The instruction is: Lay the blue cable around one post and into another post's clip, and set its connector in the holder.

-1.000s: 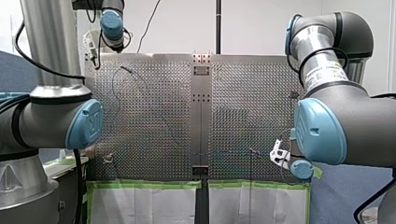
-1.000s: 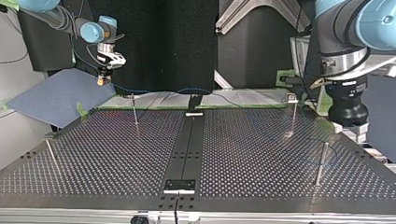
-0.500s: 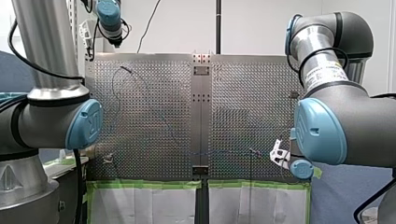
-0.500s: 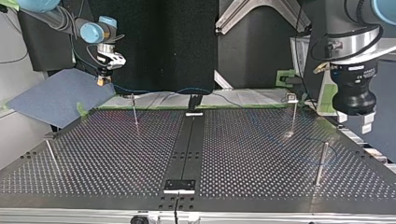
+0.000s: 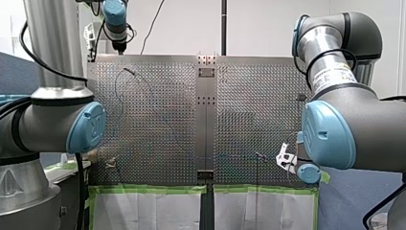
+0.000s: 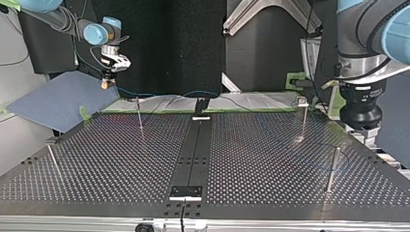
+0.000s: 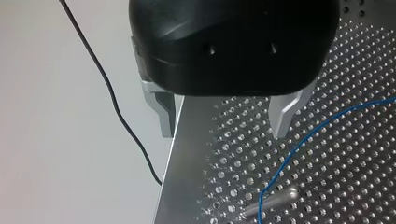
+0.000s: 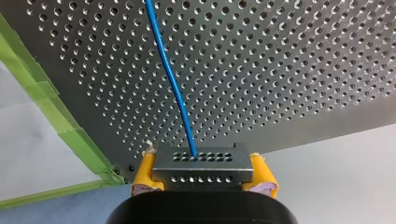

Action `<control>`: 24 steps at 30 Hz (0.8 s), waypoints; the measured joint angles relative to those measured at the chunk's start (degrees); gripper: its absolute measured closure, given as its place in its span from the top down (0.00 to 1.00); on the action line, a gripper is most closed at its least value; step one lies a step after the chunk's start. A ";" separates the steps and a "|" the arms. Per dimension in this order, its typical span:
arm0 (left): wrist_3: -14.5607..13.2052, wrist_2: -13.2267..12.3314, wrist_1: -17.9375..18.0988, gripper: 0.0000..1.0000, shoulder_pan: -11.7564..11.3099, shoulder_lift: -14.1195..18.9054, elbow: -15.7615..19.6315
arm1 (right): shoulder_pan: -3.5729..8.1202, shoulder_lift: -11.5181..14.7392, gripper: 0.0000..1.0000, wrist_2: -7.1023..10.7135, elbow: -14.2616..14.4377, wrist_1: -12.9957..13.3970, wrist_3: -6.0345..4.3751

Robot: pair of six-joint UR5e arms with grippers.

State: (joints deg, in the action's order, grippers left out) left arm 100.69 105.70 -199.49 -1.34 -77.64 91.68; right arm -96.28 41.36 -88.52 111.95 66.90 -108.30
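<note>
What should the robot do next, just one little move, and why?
Probably lower my left gripper toward the blue cable beside the post and close on it. Its fingers stand open and empty above the table edge, the cable curves just ahead, and my right gripper holds the connector.

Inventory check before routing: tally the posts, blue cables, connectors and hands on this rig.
Posts: 4
Blue cable: 1
Connector: 1
Hands, my left hand and my right hand: 2
Total: 8
</note>
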 joint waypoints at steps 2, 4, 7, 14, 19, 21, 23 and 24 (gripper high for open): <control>0.08 -0.45 -1.01 1.00 -0.04 -0.37 -0.95 | -0.05 -0.01 0.00 0.00 -0.01 0.00 0.00; 0.15 -0.96 -2.15 1.00 -0.09 -0.88 -1.64 | -0.07 -0.01 0.00 0.00 -0.01 0.00 0.00; 0.19 -2.00 -3.64 1.00 -0.16 -1.99 -2.01 | -0.09 0.00 0.00 0.01 -0.03 0.00 0.00; 0.70 -5.08 -7.26 1.00 -0.44 -5.15 -2.12 | -0.09 0.00 0.00 0.00 -0.04 -0.08 0.00; 1.35 -5.70 -9.27 1.00 -0.88 -5.80 -2.22 | -0.09 0.00 0.00 0.00 -0.03 -0.16 0.04; 1.50 -5.76 -9.53 1.00 -1.04 -5.85 -2.41 | -0.09 0.00 0.00 0.00 -0.03 -0.17 0.06; 1.56 -5.79 -9.62 1.00 -1.15 -5.86 -2.64 | -0.10 0.00 0.00 0.00 -0.04 -0.17 0.08; 1.58 -5.79 -9.62 1.00 -1.23 -5.86 -2.81 | -0.10 0.00 0.00 0.00 -0.04 -0.17 0.08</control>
State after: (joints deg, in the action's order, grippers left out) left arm 102.27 99.91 -209.11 -2.57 -83.50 88.88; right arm -96.38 41.36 -88.51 111.91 66.73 -108.22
